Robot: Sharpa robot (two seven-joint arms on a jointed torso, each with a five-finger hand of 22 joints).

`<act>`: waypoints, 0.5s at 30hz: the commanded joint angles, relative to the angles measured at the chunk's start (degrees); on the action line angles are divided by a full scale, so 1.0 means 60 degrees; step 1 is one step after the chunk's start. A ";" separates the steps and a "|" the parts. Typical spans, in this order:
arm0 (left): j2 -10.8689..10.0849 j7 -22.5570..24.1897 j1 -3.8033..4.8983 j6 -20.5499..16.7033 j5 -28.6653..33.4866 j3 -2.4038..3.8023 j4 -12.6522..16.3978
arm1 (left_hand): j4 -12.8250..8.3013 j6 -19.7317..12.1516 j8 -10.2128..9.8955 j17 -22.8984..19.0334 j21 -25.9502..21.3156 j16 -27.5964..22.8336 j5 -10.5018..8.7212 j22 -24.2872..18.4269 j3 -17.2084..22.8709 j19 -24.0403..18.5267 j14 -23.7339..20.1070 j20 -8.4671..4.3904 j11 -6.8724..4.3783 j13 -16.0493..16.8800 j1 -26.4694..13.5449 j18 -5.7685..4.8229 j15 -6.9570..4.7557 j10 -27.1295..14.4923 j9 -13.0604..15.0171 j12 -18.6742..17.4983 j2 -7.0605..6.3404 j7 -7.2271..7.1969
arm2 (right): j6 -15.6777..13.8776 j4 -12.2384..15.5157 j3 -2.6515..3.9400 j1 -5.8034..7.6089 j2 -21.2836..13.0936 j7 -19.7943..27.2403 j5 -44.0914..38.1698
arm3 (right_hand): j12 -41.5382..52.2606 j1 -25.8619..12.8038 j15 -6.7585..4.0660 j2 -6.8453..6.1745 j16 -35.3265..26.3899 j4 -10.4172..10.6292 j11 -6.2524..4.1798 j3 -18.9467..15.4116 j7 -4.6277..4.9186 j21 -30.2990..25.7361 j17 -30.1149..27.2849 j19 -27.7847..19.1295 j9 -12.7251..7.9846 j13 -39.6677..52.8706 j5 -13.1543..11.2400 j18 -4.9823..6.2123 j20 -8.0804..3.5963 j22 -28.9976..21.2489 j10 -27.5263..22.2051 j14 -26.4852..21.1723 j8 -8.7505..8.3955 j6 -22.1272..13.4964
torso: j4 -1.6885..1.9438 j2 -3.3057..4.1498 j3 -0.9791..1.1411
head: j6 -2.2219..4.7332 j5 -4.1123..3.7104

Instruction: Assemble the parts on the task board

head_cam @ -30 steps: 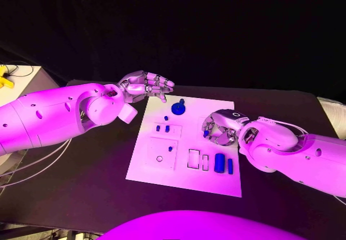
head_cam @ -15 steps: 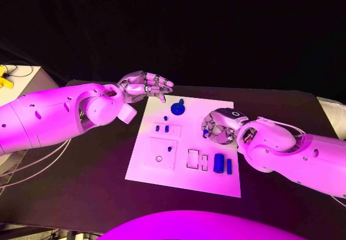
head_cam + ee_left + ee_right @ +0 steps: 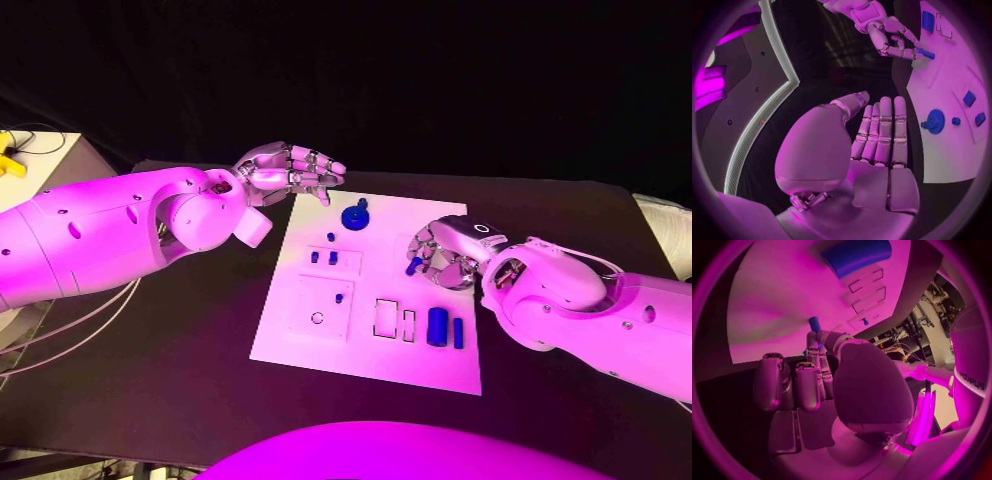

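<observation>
The white task board (image 3: 296, 335) lies in the middle of the black table. My right hand (image 3: 441, 255) hovers over the board's right side and pinches a small blue peg (image 3: 414, 266) between thumb and a finger; the peg (image 3: 814, 323) sticks out beyond the fingertips, above the board (image 3: 779, 295). My left hand (image 3: 293, 168) hangs off the board's far left corner, fingers straight and holding nothing (image 3: 879, 135). A round blue knob (image 3: 355, 217) stands at the board's far end. Two blue cylinders (image 3: 437, 325) lie near the right edge.
Small blue pieces (image 3: 325, 257) sit in the board's left half, with a short peg (image 3: 340, 297) in a square plate nearer me. Two rectangular slots (image 3: 387, 317) lie beside the cylinders. A white box (image 3: 36, 150) stands at the far left.
My right wrist has shifted slightly to the right and turned a little, still pinching the blue peg over the same spot. The left hand has stayed still.
</observation>
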 commanded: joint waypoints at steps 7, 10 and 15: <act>0.0019 0.0050 0.0005 0.0101 0.0061 0.0006 0.0005 | 0.0004 -0.0057 0.0045 -0.0009 -0.0041 -0.0059 -0.0004 -0.0009 -0.0048 0.0060 -0.0068 0.0013 -0.0001 -0.0016 0.0004 0.0129 0.0014 -0.0054 -0.0012 0.0018 0.0085 -0.0001 | -0.1095 0.0863 0.0117 0.0227 -0.0590 0.0217 0.0547 | -0.0059 0.0014 -0.0059 0.0092 0.0007 -0.0055 0.0004 0.0027 -0.0109 0.0068 -0.0015 0.0288 0.0558 0.0015 0.0041 -0.0075 -0.0081 0.1036 0.0068 0.0347 0.0449 0.0128 | -0.0018 -0.0007 0.0000 | 0.0029 0.0008; 0.0031 0.0051 0.0004 0.0107 0.0061 0.0006 -0.0002 | 0.0004 -0.0057 0.0045 -0.0009 -0.0041 -0.0059 -0.0004 -0.0009 -0.0048 0.0060 -0.0068 0.0013 -0.0001 -0.0016 0.0004 0.0129 0.0014 -0.0054 -0.0012 0.0018 0.0085 -0.0001 | -0.1140 0.1091 0.0137 0.0283 -0.0656 0.0273 0.0645 | -0.0073 0.0006 -0.0059 0.0087 0.0002 -0.0063 0.0004 0.0036 -0.0108 0.0055 -0.0023 0.0285 0.0567 0.0017 0.0037 -0.0072 -0.0083 0.1032 0.0072 0.0345 0.0456 0.0125 | -0.0008 -0.0005 0.0001 | 0.0038 0.0007; 0.0050 0.0047 0.0004 0.0125 0.0061 0.0006 -0.0011 | 0.0004 -0.0057 0.0045 -0.0009 -0.0041 -0.0059 -0.0004 -0.0009 -0.0048 0.0060 -0.0068 0.0013 -0.0001 -0.0016 0.0004 0.0129 0.0014 -0.0054 -0.0012 0.0018 0.0085 -0.0001 | -0.1114 0.1334 0.0149 0.0320 -0.0566 0.0372 0.0668 | -0.0087 -0.0001 -0.0059 0.0083 -0.0001 -0.0071 0.0005 0.0045 -0.0107 0.0041 -0.0028 0.0281 0.0575 0.0018 0.0033 -0.0069 -0.0085 0.1027 0.0073 0.0345 0.0462 0.0121 | -0.0001 -0.0004 0.0000 | 0.0057 0.0034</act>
